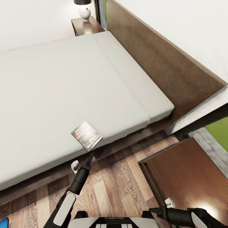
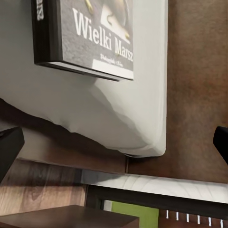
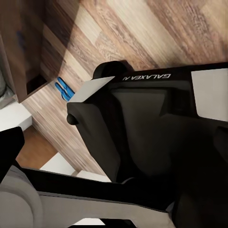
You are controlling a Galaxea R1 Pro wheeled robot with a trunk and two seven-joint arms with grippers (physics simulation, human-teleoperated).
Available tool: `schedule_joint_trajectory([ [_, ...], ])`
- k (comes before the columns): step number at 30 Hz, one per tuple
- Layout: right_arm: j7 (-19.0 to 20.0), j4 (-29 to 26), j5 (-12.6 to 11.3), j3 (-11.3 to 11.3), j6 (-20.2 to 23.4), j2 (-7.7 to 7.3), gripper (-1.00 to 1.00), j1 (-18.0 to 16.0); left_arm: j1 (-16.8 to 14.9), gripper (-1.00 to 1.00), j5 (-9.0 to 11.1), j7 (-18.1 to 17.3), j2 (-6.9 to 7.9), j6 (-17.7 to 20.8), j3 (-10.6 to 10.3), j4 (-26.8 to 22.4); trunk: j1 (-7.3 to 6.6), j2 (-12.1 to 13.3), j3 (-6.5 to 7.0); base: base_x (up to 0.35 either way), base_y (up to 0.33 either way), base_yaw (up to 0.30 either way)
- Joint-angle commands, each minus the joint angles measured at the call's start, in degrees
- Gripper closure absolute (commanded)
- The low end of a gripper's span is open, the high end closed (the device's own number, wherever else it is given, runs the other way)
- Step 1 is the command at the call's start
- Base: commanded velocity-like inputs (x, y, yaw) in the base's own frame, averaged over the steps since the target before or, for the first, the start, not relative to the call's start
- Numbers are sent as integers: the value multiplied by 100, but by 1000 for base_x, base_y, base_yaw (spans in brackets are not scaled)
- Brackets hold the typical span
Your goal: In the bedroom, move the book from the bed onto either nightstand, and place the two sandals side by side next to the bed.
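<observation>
Just below the near edge of the mattress, the left gripper (image 1: 91,157) is seen in the head view, its dark tip raised toward the book (image 1: 86,136) and just short of it. In the left wrist view the two fingers (image 2: 9,145) appear at opposite edges of the picture, well apart, so the fingers are spread with nothing between them.

The book is a thick one lying flat on the bed (image 1: 57,95), at the very edge of the light-grey mattress, with one corner reaching to or slightly past that edge. Its cover is dark with white lettering; "Wielki Marsz" is read on it in the left wrist view (image 2: 85,35), above a pale strip with small print. An orange patch is seen on the cover in the head view.

At the lower right of the head view, the right gripper (image 1: 152,210) is held low beside the robot's trunk, over the wood-plank floor (image 1: 120,177); whether its fingers are spread or closed cannot be told. A dark brown nightstand (image 1: 190,171) stands just beside it, near the headboard (image 1: 158,60). A second nightstand (image 1: 83,26) carrying a white lamp (image 1: 84,12) is seen at the bed's far side.

In the right wrist view, two bright blue sandals (image 3: 64,89) lie close together on the floor beside dark furniture.
</observation>
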Motion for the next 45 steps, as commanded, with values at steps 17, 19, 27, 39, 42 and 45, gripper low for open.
schedule_joint_trajectory([
  [17,2,-4,-53,32,44,-5,-100,-3,-2,-100,31,-24,-4,8,10,3,0,-2,-2,72,-1,0],
  [19,-1,-4,-53,33,44,-5,-100,-3,-2,-100,32,-24,-4,8,10,4,0,-2,-2,2,0,0],
  [27,-3,-4,-53,29,44,-5,-100,-3,-2,-100,32,-24,-4,9,16,4,0,-2,-2,58,0,0],
  [39,-2,-4,-53,27,44,-5,-100,-3,-2,-100,32,-24,-4,9,18,4,0,-2,-2,9,0,0],
  [42,-1,-4,-53,28,44,-5,-100,-3,-2,-100,32,-27,-4,9,18,4,0,-2,-2,0,0,0],
  [45,3,-4,-53,30,44,-5,-100,-3,-2,-100,32,-25,-4,9,18,4,0,-2,-2,0,0,0],
])
